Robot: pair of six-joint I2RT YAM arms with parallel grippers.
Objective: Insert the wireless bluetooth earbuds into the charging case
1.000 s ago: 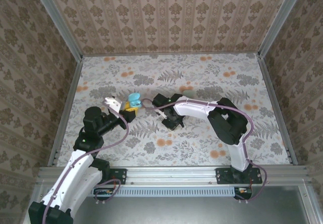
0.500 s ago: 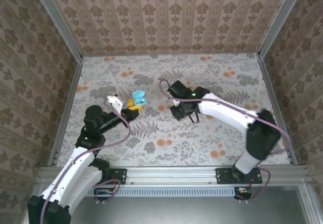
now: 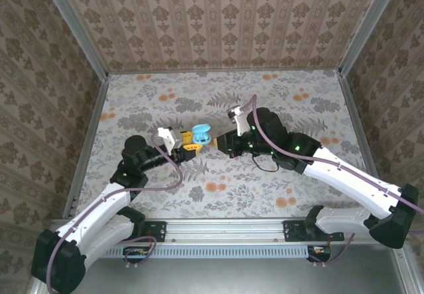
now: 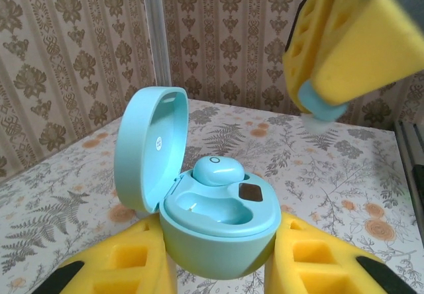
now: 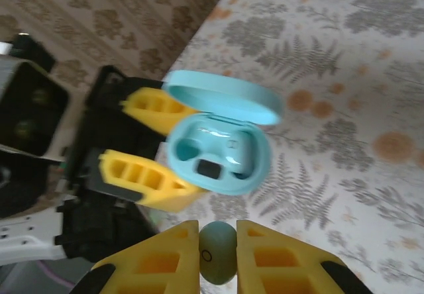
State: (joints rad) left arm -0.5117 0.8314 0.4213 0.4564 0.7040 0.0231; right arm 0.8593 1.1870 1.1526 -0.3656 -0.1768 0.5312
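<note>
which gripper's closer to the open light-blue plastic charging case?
Left. The left gripper has its jaws clamped on the open light-blue plastic charging case. The right gripper, pinching a light-blue earbud, sits just beside it, not touching.

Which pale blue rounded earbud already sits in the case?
The pale blue earbud seated in the open pale blue plastic charging case, which the left gripper clamps. The other earbud is pinched in the right gripper, apart from the case.
</note>
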